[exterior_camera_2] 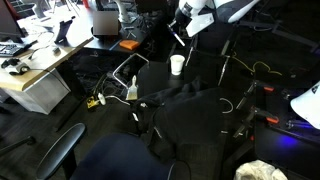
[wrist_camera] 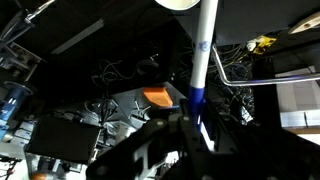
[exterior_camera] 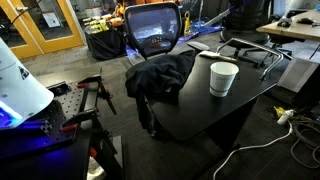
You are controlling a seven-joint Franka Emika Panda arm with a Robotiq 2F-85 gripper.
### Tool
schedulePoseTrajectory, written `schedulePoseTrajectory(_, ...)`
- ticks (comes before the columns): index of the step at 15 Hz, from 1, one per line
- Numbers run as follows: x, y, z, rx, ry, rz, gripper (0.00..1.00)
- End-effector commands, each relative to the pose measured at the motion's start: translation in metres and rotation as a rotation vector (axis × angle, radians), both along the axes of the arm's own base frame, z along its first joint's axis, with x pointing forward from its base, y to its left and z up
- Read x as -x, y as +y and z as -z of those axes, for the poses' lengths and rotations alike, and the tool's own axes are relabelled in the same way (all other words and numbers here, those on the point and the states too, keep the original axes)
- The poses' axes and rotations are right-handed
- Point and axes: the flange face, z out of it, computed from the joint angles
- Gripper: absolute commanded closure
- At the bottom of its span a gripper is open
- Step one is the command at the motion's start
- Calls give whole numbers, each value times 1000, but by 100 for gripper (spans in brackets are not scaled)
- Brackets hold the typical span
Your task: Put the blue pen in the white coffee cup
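The white coffee cup stands upright on the black table; it also shows in an exterior view. In the wrist view only its rim shows, at the top edge. My gripper is shut on the blue pen, a white and blue stick that points from the jaws toward the cup's rim. In an exterior view my gripper hangs just above the cup on the white arm. The pen shows in that view but not in the other exterior view.
A black garment lies heaped on the table beside the cup. Silver metal rods lie behind the cup. An office chair stands at the table's far side. An orange object and cables lie below. A desk stands off to the side.
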Motion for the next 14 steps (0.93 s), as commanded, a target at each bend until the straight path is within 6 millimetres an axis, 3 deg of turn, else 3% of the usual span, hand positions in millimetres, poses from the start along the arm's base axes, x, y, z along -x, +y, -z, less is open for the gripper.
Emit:
schedulePoseTrajectory(1,-8,10,2,71,-73,105,96)
schedulePoseTrajectory(14,-19,7,45,263,-269,534,96)
